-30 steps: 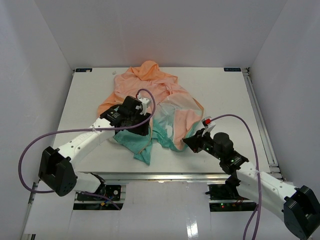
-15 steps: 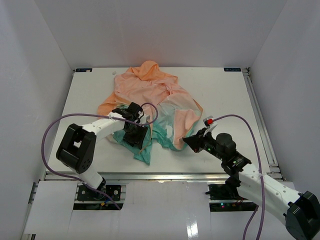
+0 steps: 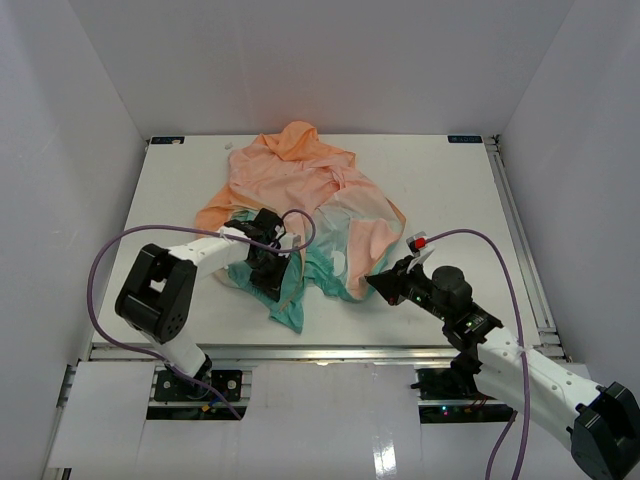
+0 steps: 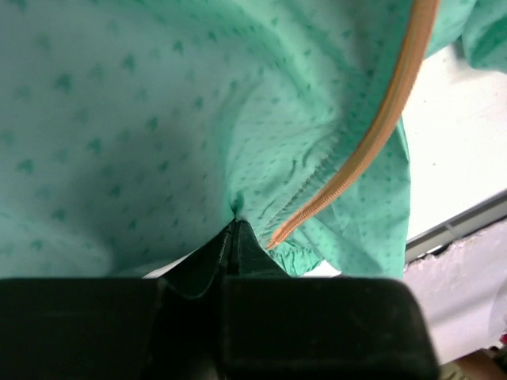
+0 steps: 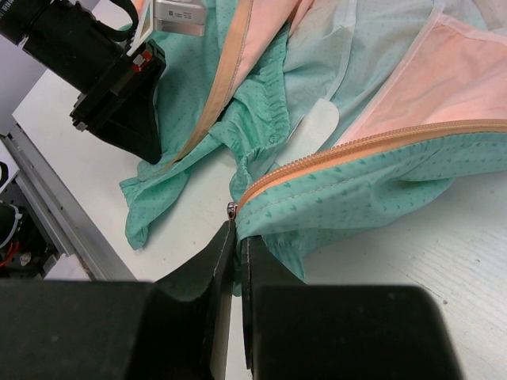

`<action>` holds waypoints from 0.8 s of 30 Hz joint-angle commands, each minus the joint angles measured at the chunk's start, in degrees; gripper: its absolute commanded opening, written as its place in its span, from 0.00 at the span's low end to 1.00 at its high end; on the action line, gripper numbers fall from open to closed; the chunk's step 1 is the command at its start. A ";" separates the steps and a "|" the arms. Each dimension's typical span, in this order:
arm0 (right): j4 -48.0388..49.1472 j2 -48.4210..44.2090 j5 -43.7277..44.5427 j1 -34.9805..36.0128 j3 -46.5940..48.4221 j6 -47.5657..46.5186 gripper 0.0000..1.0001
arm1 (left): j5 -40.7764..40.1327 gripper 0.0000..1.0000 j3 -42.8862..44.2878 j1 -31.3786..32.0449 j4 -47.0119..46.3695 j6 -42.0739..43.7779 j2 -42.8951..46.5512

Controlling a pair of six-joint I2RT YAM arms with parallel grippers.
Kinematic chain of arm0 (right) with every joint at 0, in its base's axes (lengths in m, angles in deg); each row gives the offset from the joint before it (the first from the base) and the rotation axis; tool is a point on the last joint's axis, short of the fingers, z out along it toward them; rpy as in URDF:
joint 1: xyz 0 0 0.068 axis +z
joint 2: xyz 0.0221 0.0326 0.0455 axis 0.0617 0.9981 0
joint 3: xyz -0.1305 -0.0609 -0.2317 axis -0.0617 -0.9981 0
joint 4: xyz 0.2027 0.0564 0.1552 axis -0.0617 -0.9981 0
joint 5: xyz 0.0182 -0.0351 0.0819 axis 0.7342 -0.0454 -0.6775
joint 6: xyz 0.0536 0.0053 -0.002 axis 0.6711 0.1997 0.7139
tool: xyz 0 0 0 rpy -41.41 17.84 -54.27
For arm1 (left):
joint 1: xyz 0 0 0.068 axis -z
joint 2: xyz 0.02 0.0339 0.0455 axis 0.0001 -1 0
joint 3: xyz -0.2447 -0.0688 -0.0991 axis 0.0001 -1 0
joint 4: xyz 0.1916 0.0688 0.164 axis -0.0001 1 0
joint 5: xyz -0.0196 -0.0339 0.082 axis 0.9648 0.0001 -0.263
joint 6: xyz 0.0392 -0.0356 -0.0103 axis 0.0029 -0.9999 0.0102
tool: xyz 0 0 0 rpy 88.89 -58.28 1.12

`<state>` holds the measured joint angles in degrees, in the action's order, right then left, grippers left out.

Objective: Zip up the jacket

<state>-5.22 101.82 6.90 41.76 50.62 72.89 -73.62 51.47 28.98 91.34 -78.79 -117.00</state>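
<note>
The jacket (image 3: 310,190) lies crumpled on the white table, peach-orange at the far hood, teal-green at the near hem, front open. My left gripper (image 3: 275,275) is shut on teal hem fabric (image 4: 158,142) beside one orange zipper strip (image 4: 372,134). My right gripper (image 3: 378,284) is shut on the other hem corner (image 5: 333,198), right at the low end of its orange zipper strip (image 5: 356,150), where a small metal end piece (image 5: 231,208) shows. In the right wrist view the left gripper (image 5: 119,87) holds the other strip (image 5: 218,87) a short way off.
The table's near edge with a metal rail (image 3: 300,350) runs just below the hem. White walls enclose the table on three sides. Purple cables (image 3: 100,270) loop from both arms. Bare table (image 3: 460,200) lies to the right of the jacket.
</note>
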 commanded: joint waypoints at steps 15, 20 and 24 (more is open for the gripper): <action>1.24 -1.35 0.00 0.02 0.50 -0.46 0.08 | -2.23 0.52 -0.52 -0.14 2.11 -5.80 5.72; 0.90 -2.57 0.27 0.02 0.15 -0.55 0.08 | -0.73 0.51 -1.30 -0.14 0.01 -5.29 3.45; 0.63 -2.83 0.98 0.03 0.09 -0.75 0.08 | 0.22 0.46 -2.15 -0.14 -2.12 -5.77 0.43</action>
<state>-5.46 99.83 6.98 41.76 50.49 72.89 -74.91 50.57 28.98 92.07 -84.06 -114.23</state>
